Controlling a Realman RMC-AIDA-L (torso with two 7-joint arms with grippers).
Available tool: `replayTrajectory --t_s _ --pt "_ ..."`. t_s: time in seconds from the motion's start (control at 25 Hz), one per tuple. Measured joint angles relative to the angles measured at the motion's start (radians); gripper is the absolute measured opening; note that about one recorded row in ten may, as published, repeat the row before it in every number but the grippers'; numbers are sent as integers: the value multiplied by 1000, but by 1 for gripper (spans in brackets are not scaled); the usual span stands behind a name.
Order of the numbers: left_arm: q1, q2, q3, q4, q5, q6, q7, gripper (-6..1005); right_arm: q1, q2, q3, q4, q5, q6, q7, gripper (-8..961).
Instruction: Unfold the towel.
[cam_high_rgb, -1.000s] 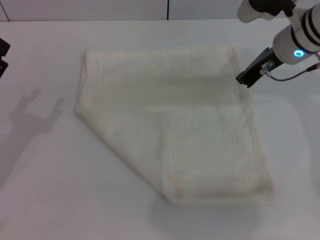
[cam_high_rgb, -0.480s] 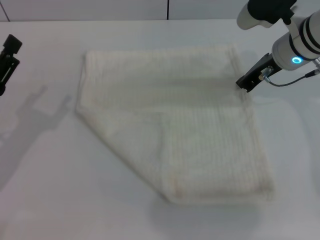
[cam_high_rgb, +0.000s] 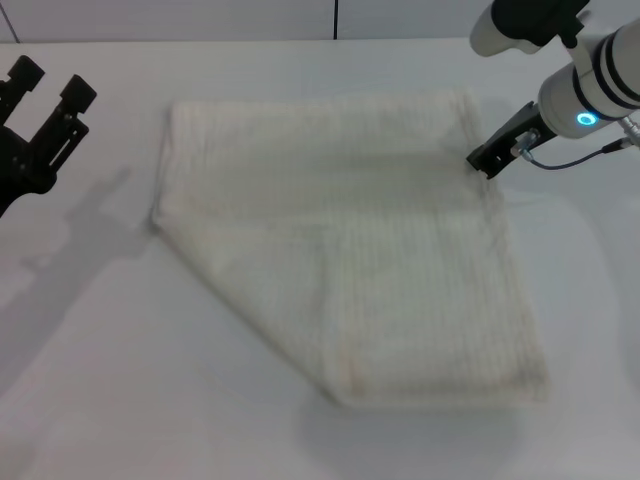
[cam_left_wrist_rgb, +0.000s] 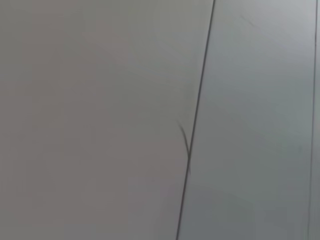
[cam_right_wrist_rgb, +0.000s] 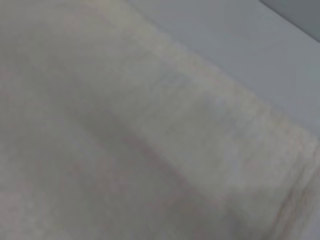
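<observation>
The cream-white ribbed towel (cam_high_rgb: 350, 240) lies folded on the white table (cam_high_rgb: 100, 380), with its lower left part folded in along a diagonal edge. My left gripper (cam_high_rgb: 50, 85) is open and empty at the far left, above the table and well clear of the towel's left edge. My right gripper (cam_high_rgb: 490, 160) is at the towel's upper right edge, low over the cloth. The towel's weave fills the right wrist view (cam_right_wrist_rgb: 125, 130), with a strip of table (cam_right_wrist_rgb: 250, 45) beyond its hem. The left wrist view shows no towel.
A grey wall with a dark vertical seam (cam_left_wrist_rgb: 192, 140) fills the left wrist view. The same seam (cam_high_rgb: 335, 18) shows behind the table's far edge in the head view. The left arm's shadow (cam_high_rgb: 70, 250) falls on the table left of the towel.
My left gripper has come into view from the left edge and moved right, toward the towel. My right gripper has shifted slightly, staying at the towel's upper right edge. The towel has not moved.
</observation>
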Motion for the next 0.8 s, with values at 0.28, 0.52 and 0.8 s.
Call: replayTrajectory --t_s 0.28,0.52,0.8 --pt "-3 -2 24 2 0 -8 0 707 2 1 -39 25 38 15 -5 -1" --pt "-1 -2 35 2 0 -11 -3 708 2 1 -40 43 38 23 -5 -1" --pt "1 -2 48 2 0 -10 -7 708 -6 1 -41 42 39 23 -5 0"
